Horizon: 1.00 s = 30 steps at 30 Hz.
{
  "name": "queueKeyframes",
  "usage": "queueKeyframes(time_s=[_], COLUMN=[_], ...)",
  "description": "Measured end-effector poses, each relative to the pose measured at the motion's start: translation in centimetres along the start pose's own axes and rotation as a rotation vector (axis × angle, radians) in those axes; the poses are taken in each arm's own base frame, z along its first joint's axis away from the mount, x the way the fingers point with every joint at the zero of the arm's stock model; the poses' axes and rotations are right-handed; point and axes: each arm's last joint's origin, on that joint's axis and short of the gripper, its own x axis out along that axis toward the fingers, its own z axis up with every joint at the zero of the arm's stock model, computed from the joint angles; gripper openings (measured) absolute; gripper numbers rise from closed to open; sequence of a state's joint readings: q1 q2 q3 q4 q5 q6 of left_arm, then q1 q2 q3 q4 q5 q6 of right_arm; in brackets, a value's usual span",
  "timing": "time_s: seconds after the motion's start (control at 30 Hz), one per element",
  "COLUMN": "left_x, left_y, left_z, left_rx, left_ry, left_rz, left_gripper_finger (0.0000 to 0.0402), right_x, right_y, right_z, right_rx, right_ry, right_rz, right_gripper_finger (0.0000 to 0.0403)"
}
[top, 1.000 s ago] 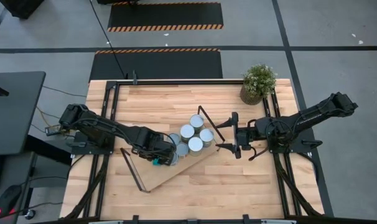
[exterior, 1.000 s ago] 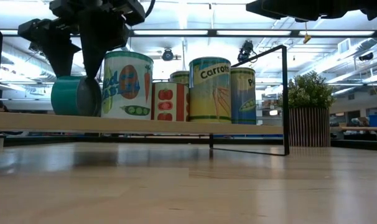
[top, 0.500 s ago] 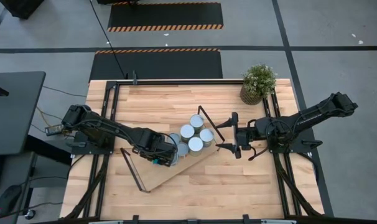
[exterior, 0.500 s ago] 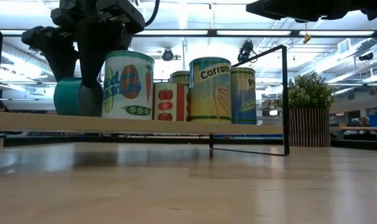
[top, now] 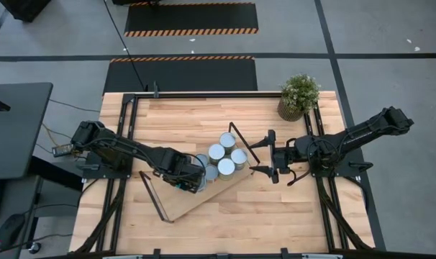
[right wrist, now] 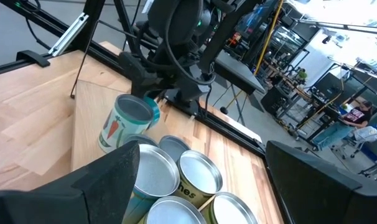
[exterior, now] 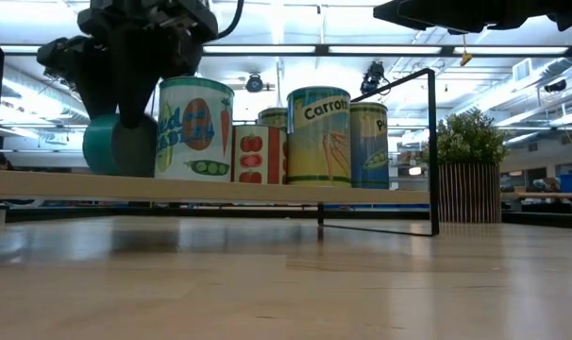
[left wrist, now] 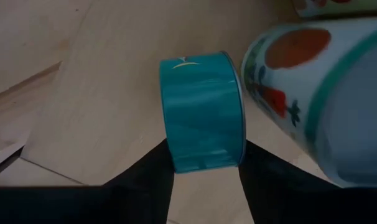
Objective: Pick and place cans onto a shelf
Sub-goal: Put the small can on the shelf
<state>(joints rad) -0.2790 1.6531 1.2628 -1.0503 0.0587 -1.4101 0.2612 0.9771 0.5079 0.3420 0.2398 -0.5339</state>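
Note:
A short teal can [left wrist: 203, 112] is between the fingers of my left gripper [top: 191, 181] on the left part of the shelf, a light-wood board [top: 196, 203] with black wire loops [top: 243, 144] at its ends. It also shows in the low view [exterior: 105, 146]. Several taller labelled cans with silver tops [top: 225, 155] stand upright on the board beside it, the nearest a vegetable can [exterior: 194, 127]. My right gripper [top: 268, 154] is wide open and empty, just right of the shelf's right end. My left gripper pinches the teal can between its two fingers, one finger [left wrist: 152, 174] at each round end [left wrist: 240, 140]. The fingers come from above, pointing down. The can lies on its side, its curved wall down at the board's top; whether it touches, I cannot tell.
A potted green plant [top: 298, 95] stands at the table's far right corner. The shelf lies slantwise across the table's middle. Bare tabletop [top: 182, 119] lies on the far side of the shelf, and more [top: 275, 216] on its near right.
My left gripper has turned about over the shelf with the teal can. The can's grey round end, which faced the low camera a second ago, no longer shows there. The can stays at the board's level beside the vegetable can.

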Motion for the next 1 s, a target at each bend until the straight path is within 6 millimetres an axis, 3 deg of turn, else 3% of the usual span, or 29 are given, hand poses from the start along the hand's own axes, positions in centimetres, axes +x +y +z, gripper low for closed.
queueKeyframes(time_s=[0.3,0.53,0.83,1.0], left_x=[-2.9,-3.5,-3.6,-1.6], left_y=[0.6,1.4,1.8,2.7], left_z=[-0.5,-0.5,2.3,2.8], left_rx=[0.141,0.290,0.417,0.443], left_ry=[0.081,0.165,0.165,0.200], left_rz=[-0.045,-0.068,-0.121,-0.113], left_gripper_finger=[0.0165,0.0166,0.0162,0.0160], right_x=[0.0,0.1,0.1,0.1], right_y=[0.0,0.1,0.2,0.2], right_z=[0.0,0.0,0.0,0.0], right_rx=[0.003,0.003,0.003,0.005], right_ry=[-0.001,-0.014,-0.013,-0.009], right_rz=[0.008,0.030,0.035,0.037], right_gripper_finger=[0.0356,0.0356,0.0356,0.0356])
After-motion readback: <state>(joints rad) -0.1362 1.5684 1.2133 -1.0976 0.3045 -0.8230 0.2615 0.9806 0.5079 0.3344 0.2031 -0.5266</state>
